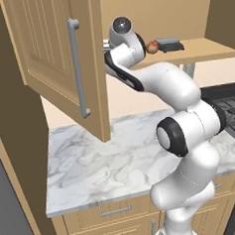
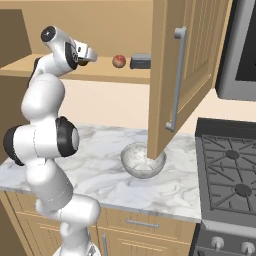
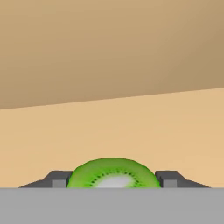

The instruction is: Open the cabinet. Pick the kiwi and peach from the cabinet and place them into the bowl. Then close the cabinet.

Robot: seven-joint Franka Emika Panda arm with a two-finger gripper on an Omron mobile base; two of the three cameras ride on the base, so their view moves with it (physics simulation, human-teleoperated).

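Note:
The kiwi (image 3: 113,171), a green cut half with a pale core, sits between my two fingertips (image 3: 59,179) in the hand view. The gripper (image 3: 113,180) is shut on it, one finger against each side, just over the cabinet shelf. Both doors of the cabinet (image 1: 50,54) (image 2: 190,75) stand open. The peach (image 1: 153,47) (image 2: 119,61) rests on the shelf to the right of my hand (image 2: 84,54). On the counter under the right door lies the grey bowl (image 2: 142,161), partly hidden by that door.
A flat dark grey block (image 2: 140,61) (image 1: 170,44) lies on the shelf just right of the peach. The open doors hang out over the marble counter (image 1: 102,155). A black stove (image 2: 230,170) adjoins the counter on the right, with drawers (image 1: 115,211) below.

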